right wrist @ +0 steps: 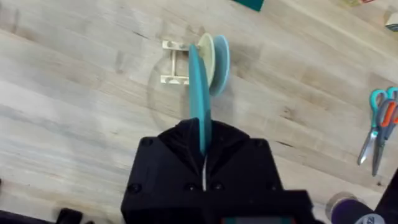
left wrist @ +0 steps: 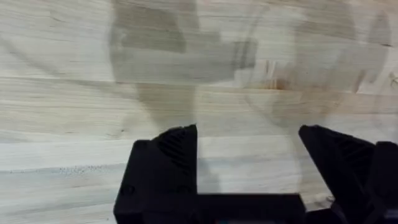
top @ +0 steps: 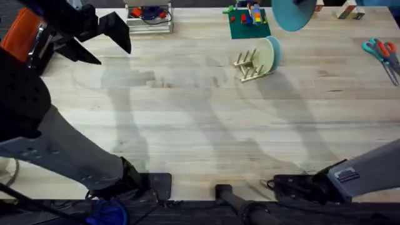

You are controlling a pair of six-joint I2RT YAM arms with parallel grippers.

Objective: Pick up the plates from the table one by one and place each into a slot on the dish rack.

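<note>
— While clamped edge-on in the right gripper (right wrist: 204, 149), turquoise plate (right wrist: 199, 93) up above the dish rack (top: 249, 65). Rack contents?

— Cream plate (right wrist: 206, 53) and light blue plate (right wrist: 221, 59) slotted upright, seemingly touching. Left gripper (left wrist: 249, 168) spread wide over bare table (left wrist: 62, 93).

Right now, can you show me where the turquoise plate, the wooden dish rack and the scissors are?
turquoise plate (right wrist: 199, 93), right wrist view, on its thin edge above the right gripper's fingers.
dish rack (top: 247, 66), overhead view, on its upright pegs.
scissors (top: 382, 50), overhead view, on the handles.
</note>
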